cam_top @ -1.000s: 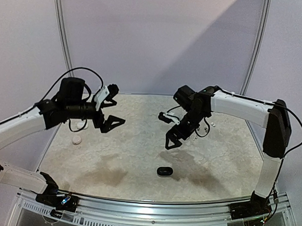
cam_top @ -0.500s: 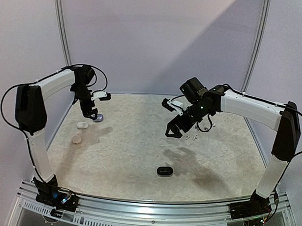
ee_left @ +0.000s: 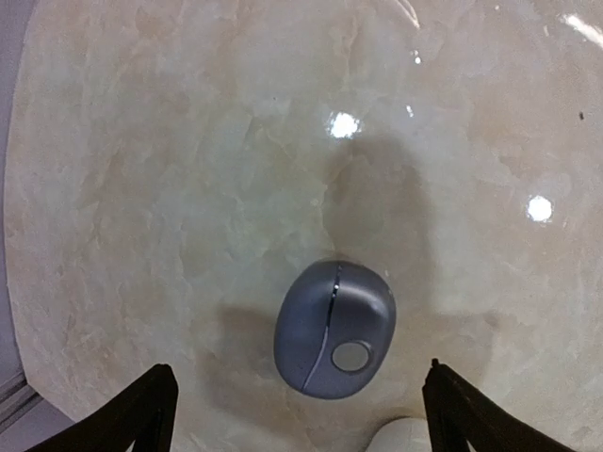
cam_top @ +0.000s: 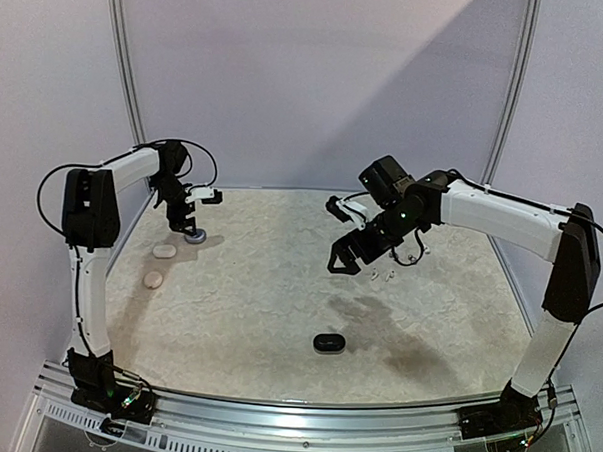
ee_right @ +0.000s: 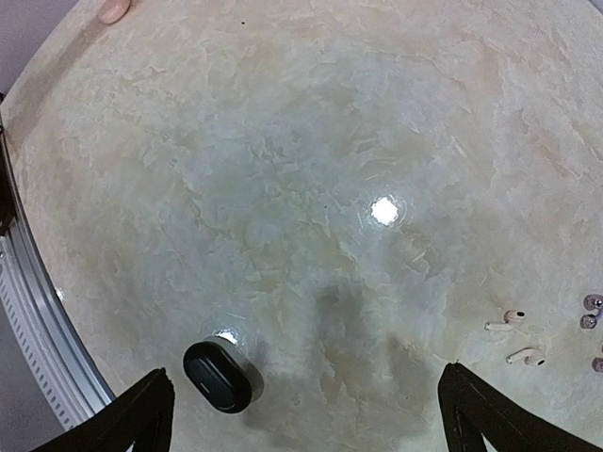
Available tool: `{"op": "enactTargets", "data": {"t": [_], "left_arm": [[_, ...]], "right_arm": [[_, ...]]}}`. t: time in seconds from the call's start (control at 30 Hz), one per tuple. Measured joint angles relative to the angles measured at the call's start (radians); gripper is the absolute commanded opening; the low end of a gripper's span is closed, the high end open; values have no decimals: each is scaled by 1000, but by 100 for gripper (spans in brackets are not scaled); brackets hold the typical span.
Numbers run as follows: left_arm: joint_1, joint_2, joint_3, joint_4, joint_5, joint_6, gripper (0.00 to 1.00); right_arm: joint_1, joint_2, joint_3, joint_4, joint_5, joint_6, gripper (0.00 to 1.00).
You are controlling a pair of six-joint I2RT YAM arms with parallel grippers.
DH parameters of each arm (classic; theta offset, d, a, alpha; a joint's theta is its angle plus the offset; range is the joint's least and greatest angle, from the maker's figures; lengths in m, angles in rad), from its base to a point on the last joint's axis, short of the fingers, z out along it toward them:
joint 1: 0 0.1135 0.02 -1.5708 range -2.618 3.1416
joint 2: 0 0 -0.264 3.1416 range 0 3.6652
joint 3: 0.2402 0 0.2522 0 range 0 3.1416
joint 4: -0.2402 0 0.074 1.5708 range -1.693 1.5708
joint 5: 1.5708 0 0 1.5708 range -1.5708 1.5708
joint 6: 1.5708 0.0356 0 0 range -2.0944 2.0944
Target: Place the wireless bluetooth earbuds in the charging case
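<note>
A closed grey-blue charging case (ee_left: pixel 334 330) with a round button lies on the table at the back left (cam_top: pixel 194 236). My left gripper (ee_left: pixel 300 369) hangs straight above it, open, a fingertip on either side and nothing held. Two white earbuds (ee_right: pixel 509 318) lie at the right, with silvery-grey ones (ee_right: pixel 590 311) beyond them. From the top view the white pair (cam_top: pixel 382 275) shows just right of my right gripper (cam_top: pixel 339 235). That gripper (ee_right: pixel 303 372) is open and empty above the table, and a closed black case (ee_right: pixel 221 375) lies near its left fingertip.
A white case (cam_top: pixel 164 250) and a pinkish case (cam_top: pixel 153 279) lie near the table's left edge; the white one (ee_left: pixel 405 435) peeks in beside the grey-blue case. The black case (cam_top: pixel 327 342) sits front centre. A metal rail (cam_top: pixel 293 411) borders the front.
My left arm has swung to the back left corner and come down over the grey-blue case. The right gripper has shifted slightly back and stayed open.
</note>
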Motion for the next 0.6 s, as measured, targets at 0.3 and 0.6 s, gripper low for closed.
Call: {"op": "enactTargets", "data": {"t": [0.3,0.6], "left_arm": [[0,96,17,-7,39,77,74],[0,106,18,-21,42,99,60]], "right_arm": [[0,0,0,-11,-2,43,99],[0,0,0,-17,-2,54,99]]}}
